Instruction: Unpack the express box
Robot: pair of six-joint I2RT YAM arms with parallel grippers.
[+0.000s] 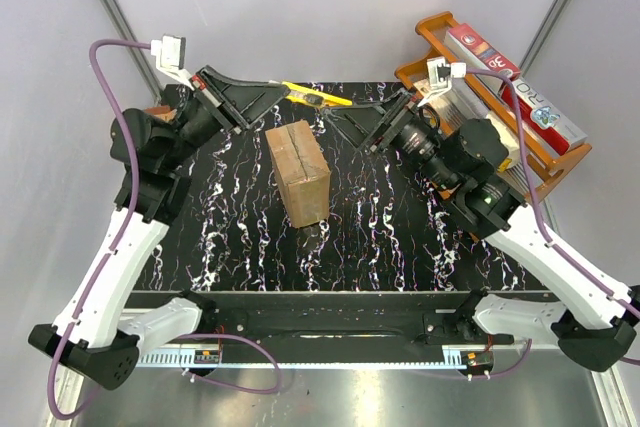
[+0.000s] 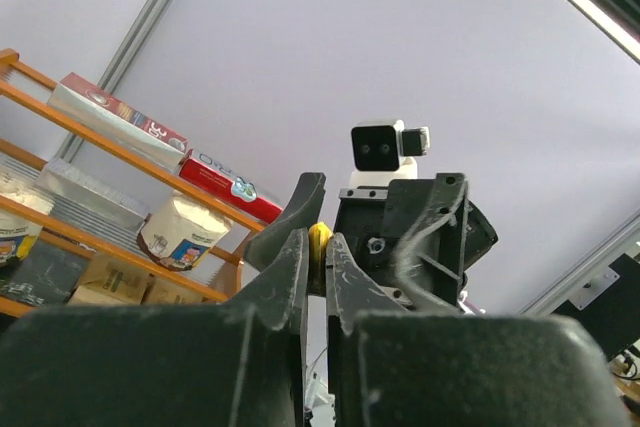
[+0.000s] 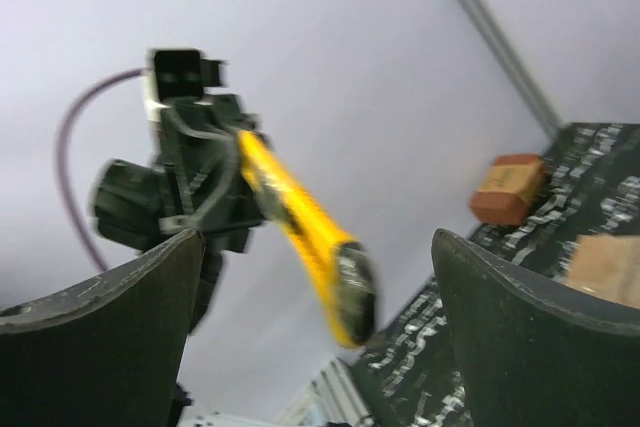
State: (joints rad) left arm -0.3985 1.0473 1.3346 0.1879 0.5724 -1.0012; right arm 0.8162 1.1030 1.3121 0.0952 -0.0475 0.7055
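The left tool [image 1: 276, 91] gripped a yellow utility knife [image 1: 318, 97] above the bench [image 1: 400, 237], facing the right tool [image 1: 366, 123], spread wide and empty, likely for slitting the closed express box [image 1: 298, 172]

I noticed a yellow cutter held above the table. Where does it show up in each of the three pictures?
Top external: the yellow cutter is upper centre, held above the table, pointing right.
Left wrist: only a yellow sliver shows between the fingers, lower centre.
Right wrist: it is in the centre, slanting down to the right, blurred.
Shared landmark: the left gripper, clamped on the cutter in every view.
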